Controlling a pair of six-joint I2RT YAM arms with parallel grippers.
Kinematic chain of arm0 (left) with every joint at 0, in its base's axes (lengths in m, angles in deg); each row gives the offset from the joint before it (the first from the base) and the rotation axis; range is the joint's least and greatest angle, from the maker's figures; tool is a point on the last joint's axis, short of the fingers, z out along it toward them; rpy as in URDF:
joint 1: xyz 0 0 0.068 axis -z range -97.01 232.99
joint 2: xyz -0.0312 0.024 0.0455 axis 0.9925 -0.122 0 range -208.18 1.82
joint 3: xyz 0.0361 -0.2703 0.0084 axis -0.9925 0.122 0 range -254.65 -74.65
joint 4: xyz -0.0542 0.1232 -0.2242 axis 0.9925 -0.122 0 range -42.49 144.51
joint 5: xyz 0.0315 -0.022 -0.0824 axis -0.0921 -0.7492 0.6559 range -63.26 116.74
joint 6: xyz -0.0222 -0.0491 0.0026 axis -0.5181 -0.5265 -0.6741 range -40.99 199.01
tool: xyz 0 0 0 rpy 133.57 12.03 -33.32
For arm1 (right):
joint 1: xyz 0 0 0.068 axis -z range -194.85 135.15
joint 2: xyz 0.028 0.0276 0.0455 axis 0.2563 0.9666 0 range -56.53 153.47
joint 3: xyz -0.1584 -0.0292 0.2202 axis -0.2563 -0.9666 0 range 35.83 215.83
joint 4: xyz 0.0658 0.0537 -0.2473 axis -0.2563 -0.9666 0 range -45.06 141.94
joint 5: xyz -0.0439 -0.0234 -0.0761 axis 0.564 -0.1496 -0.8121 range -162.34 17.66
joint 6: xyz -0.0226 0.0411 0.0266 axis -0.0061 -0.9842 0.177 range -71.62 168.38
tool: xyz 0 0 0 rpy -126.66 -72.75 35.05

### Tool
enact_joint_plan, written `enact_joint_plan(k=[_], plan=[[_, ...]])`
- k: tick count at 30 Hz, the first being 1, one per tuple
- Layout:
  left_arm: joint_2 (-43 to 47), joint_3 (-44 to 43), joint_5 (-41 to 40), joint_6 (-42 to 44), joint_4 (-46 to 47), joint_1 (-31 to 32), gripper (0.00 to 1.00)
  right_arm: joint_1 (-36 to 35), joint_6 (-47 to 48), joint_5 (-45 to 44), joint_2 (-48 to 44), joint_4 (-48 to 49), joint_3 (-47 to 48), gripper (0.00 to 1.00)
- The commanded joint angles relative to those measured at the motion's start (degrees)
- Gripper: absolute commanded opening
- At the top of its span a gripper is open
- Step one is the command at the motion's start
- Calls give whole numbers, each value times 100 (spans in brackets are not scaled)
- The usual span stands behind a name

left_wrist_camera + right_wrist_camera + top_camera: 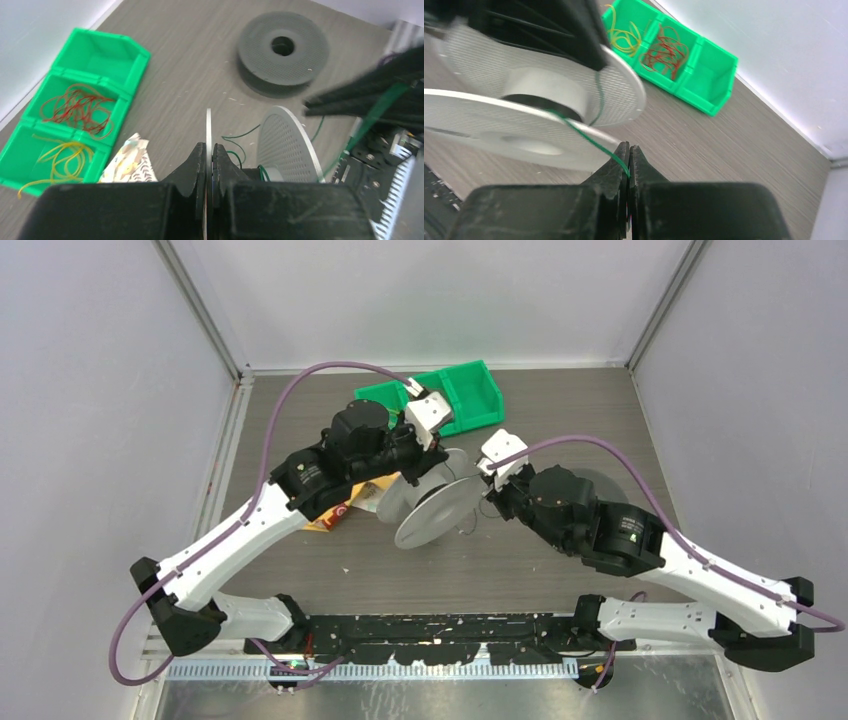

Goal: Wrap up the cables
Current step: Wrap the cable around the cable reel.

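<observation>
Grey wood-grain table (560,410) between white walls, with a green cable (591,143) being fed onto a pale spool (287,145) held up between the arms.

The left claw (209,150) is pressed together on the thin rim of one spool flange. The right claw (629,150) pinches the green cable just short of the spool, and from there the strand runs over the flange edge to the hub. A red cable (75,107) and a yellow cable (60,157) lie as loose tangles in two neighbouring compartments of the bin (100,47). A grey spool (255,55) lies flat nearby. The cables look light, limp and springy, so they are likely to slip or uncoil if tension drops. They are best pinched near a free end and kept taut while winding.
</observation>
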Motion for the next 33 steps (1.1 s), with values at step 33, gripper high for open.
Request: enact_joint_plan(k=[33], plan=[[663, -2326, 1293, -2036, 566, -717, 0, 1604, -2569, 673, -326, 4852, -3785, 25]])
